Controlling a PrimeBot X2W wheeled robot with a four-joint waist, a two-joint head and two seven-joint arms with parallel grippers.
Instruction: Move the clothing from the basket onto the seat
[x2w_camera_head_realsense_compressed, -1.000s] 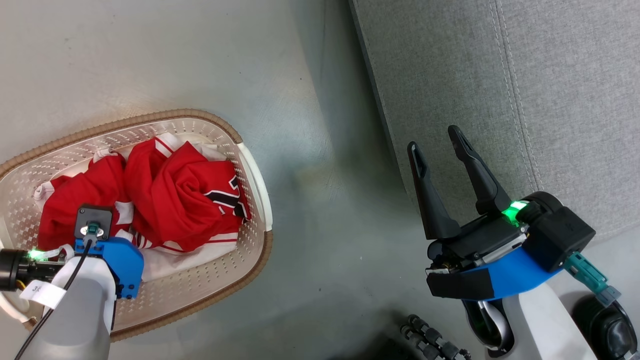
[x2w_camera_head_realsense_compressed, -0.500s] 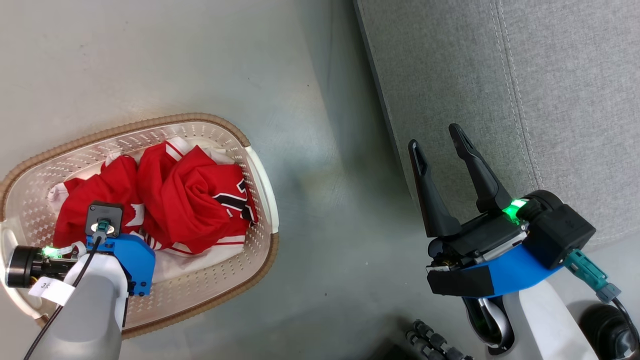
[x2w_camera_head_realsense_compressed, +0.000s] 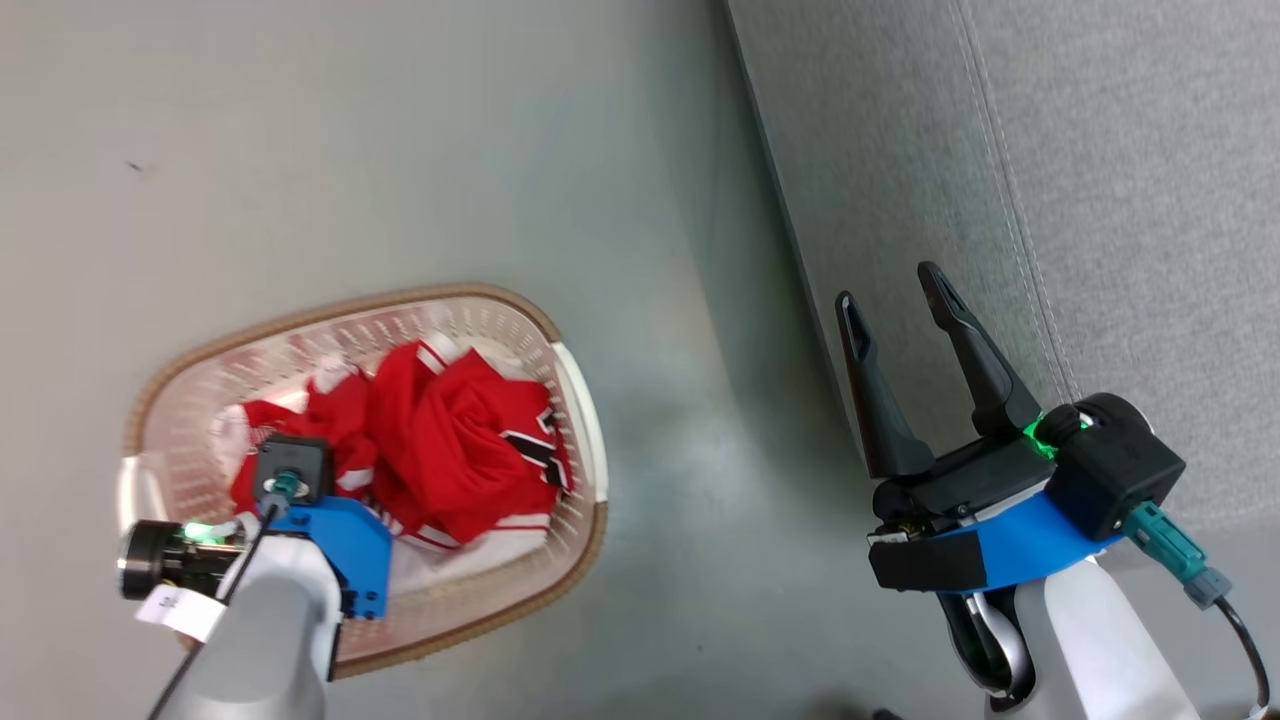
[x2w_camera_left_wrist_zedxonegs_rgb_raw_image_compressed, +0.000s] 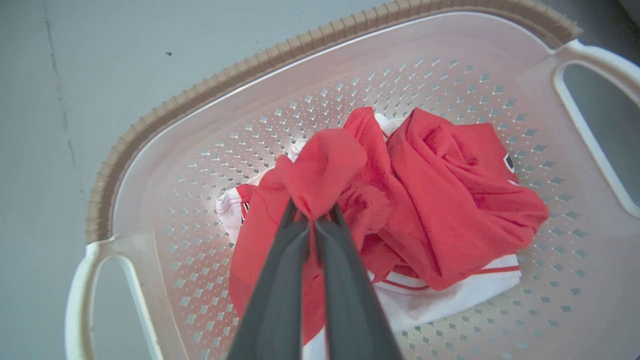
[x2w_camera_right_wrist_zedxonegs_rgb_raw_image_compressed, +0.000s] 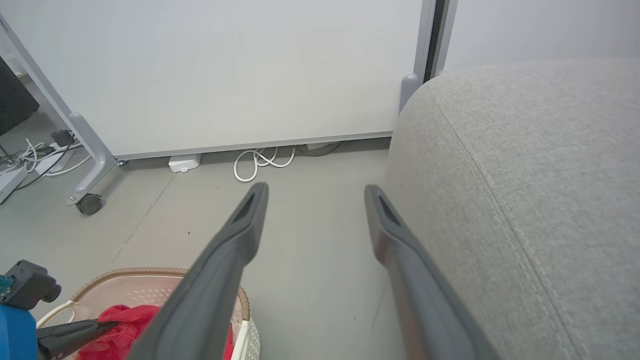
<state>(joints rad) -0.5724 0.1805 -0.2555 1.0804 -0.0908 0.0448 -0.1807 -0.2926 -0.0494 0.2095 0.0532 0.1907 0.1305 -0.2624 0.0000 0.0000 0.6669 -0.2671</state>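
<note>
We see the basket (x2w_camera_left_wrist_zedxonegs_rgb_raw_image_compressed: 190, 165), cream-white perforated plastic with a brown woven-look rim and white handles, standing on the floor (x2w_camera_head_realsense_compressed: 400, 150). Inside lies the clothing (x2w_camera_left_wrist_zedxonegs_rgb_raw_image_compressed: 440, 200): crumpled red sports garments with white trim and stripes, one showing black-and-white lettering. The left pincer (x2w_camera_left_wrist_zedxonegs_rgb_raw_image_compressed: 312, 216) is closed on a raised fold of red cloth. Well apart from the basket, on its right, stands the seat (x2w_camera_head_realsense_compressed: 1100, 200), a large grey woven sofa with a stitched seam.

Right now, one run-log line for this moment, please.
phase: lift | left end effector: shut on clothing, in basket | right end effector: open, near seat
</note>
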